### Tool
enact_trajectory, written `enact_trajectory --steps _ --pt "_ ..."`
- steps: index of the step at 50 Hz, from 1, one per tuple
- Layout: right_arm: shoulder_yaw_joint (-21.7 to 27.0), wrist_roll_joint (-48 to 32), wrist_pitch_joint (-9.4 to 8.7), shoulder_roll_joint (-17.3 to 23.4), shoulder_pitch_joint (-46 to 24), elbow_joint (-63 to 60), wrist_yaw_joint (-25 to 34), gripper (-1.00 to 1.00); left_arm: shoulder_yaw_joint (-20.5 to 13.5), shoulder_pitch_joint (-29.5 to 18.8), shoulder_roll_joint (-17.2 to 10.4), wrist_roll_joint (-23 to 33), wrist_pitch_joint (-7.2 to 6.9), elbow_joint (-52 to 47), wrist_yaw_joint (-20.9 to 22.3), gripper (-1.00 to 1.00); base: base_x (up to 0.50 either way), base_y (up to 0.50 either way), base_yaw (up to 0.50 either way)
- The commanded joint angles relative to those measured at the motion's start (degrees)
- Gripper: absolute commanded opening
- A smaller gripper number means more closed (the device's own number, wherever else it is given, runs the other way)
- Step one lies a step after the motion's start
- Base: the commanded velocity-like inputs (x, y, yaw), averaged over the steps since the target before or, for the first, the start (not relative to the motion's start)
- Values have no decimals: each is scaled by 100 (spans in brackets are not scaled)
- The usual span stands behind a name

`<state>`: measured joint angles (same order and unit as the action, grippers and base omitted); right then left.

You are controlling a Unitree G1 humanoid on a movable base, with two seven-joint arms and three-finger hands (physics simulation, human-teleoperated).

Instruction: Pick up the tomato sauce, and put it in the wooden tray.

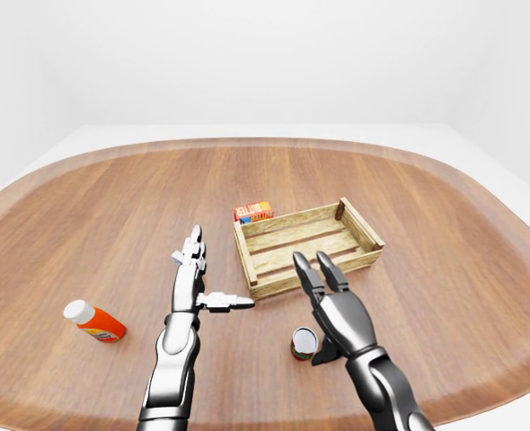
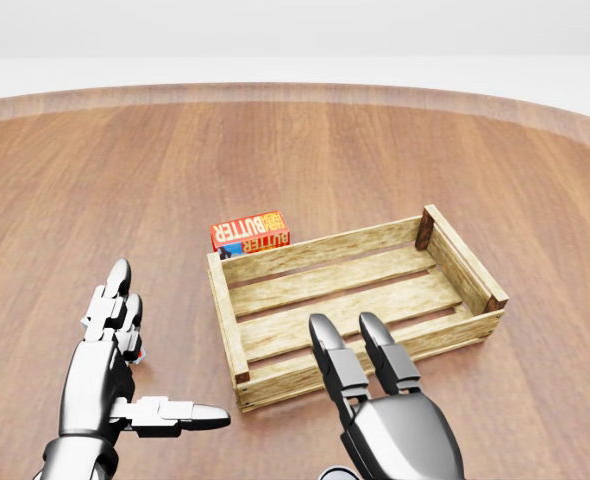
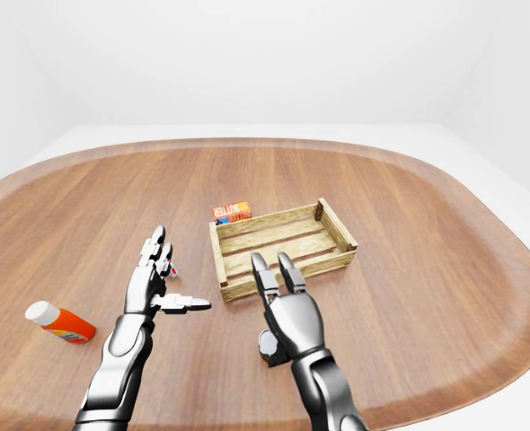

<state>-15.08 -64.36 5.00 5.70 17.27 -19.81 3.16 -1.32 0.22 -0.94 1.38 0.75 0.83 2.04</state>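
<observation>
The tomato sauce, a small dark-labelled can (image 1: 304, 343), stands upright on the wooden table, below the tray in the left-eye view. My right hand (image 1: 315, 310) is open, its fingers pointing up toward the tray and its thumb just right of the can, not closed round it. In the head view the can is mostly hidden and the right hand shows at the bottom edge. The wooden tray (image 1: 360, 230) is a slatted crate with nothing in it. My left hand (image 1: 213, 274) is open to the left of the tray, thumb pointing right.
A red butter box (image 1: 253, 211) lies against the tray's upper left wall. An orange bottle with a white cap (image 1: 94, 321) lies far left. A small white-and-red thing (image 3: 168, 268) sits partly hidden behind my left hand. The round table's edge curves close below.
</observation>
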Motion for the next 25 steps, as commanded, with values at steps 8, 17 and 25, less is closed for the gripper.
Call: enact_trajectory --steps 8,17,25 --pt "-137 -341 0 62 -68 389 84 100 0 4 1 -4 5 4 3 100 0 0 0" --pt "-152 -325 0 50 -67 411 194 100 -2 3 0 -9 -3 1 6 100 0 0 0" --pt "-127 -292 0 61 -58 421 299 100 -3 3 -1 -8 -8 -3 7 100 0 0 0"
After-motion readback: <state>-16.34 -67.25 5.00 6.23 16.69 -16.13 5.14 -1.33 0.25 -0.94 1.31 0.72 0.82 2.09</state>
